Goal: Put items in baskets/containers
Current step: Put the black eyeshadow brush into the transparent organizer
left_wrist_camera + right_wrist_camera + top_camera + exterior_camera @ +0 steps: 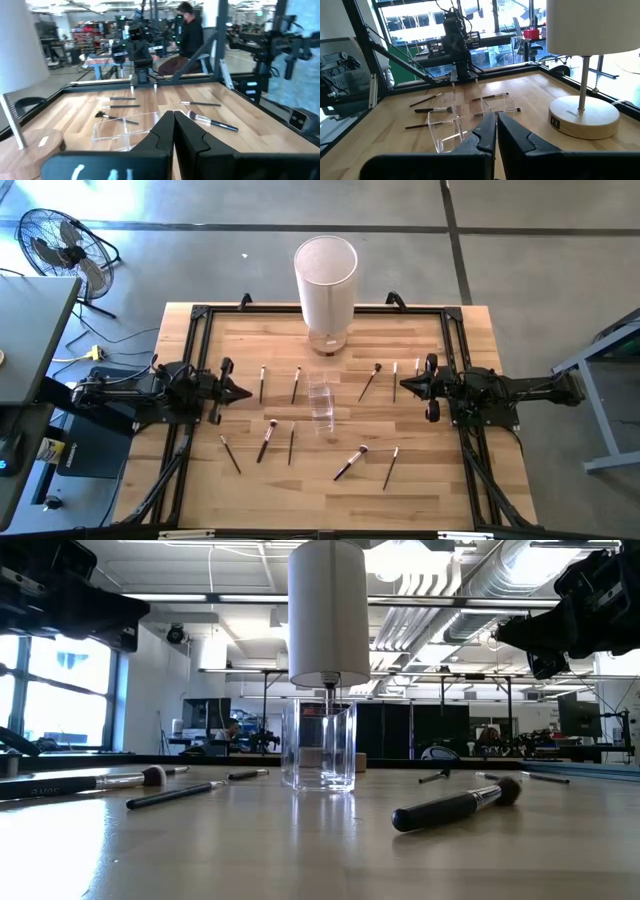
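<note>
A small clear plastic container [322, 402] stands upright at the table's middle; it also shows in the low view [320, 745]. Several thin makeup brushes lie flat around it: some on the far side [296, 384] [371, 380], some nearer [267, 440] [350, 463] [460, 805]. My left gripper [248, 392] [174, 122] is shut and hovers left of the container, pointing at it. My right gripper [399, 386] [496, 122] is shut and hovers to its right, facing it. Neither holds anything.
A lamp with a tall white cylindrical shade [326, 278] and a round wooden base [580, 119] stands at the far middle. Black frame rails [192, 370] border the table. A fan [60, 245] stands on the floor beyond the left corner. A person [192, 37] sits behind the table.
</note>
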{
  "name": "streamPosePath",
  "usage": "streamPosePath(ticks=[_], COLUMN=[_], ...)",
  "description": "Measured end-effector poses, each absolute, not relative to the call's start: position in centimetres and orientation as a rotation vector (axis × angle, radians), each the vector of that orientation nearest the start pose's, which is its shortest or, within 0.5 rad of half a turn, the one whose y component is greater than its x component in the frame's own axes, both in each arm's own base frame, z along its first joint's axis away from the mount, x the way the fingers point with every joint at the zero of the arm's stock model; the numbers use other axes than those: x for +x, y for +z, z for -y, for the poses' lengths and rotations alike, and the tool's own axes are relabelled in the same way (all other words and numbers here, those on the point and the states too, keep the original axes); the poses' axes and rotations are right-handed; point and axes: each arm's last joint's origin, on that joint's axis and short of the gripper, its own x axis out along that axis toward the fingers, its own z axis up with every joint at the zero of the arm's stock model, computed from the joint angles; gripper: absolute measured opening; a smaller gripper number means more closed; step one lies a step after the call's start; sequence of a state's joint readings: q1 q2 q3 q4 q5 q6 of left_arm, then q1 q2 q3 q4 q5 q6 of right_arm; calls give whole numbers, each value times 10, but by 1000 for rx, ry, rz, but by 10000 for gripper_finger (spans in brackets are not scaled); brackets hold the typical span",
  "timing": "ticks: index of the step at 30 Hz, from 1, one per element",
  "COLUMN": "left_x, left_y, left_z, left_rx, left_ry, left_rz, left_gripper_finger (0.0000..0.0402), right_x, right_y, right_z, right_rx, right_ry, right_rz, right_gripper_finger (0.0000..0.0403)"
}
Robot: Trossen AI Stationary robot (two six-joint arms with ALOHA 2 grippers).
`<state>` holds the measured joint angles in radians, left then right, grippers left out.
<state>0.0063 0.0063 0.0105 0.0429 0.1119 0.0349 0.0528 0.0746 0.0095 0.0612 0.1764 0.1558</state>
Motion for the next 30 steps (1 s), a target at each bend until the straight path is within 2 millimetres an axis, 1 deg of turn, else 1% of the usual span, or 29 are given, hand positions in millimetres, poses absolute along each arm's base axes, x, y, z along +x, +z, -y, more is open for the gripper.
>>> streamPosePath(ticks=[5, 7, 10, 14, 18, 21, 24, 26, 30], left_x=[97, 97, 101, 116, 140, 155, 171, 179, 193], left_y=[175, 178, 196, 215, 240, 254, 269, 270, 277], left_z=[2, 3, 5, 9, 15, 19, 19, 15, 1], left_rx=[13, -2, 14, 77, 70, -75, -219, -285, -493], left_ry=[-70, -75, -32, 123, 326, 463, 596, 697, 896], left_rz=[67, 31, 5, -98, -169, -234, -285, -351, -411], left_gripper_finger=[1, 1, 1, 0, 0, 0, 0, 0, 1], right_x=[101, 101, 101, 101, 101, 101, 101, 101, 101], right_y=[167, 167, 167, 167, 167, 167, 167, 167, 167], right_z=[0, 0, 0, 0, 0, 0, 0, 0, 0], right_rx=[155, 155, 155, 155, 156, 156, 155, 155, 156], right_ry=[-124, -124, -124, -124, -123, -124, -124, -124, -123], right_rz=[6, 6, 6, 6, 9, 9, 9, 8, 9], right_gripper_finger=[12, 12, 12, 12, 12, 12, 12, 12, 12])
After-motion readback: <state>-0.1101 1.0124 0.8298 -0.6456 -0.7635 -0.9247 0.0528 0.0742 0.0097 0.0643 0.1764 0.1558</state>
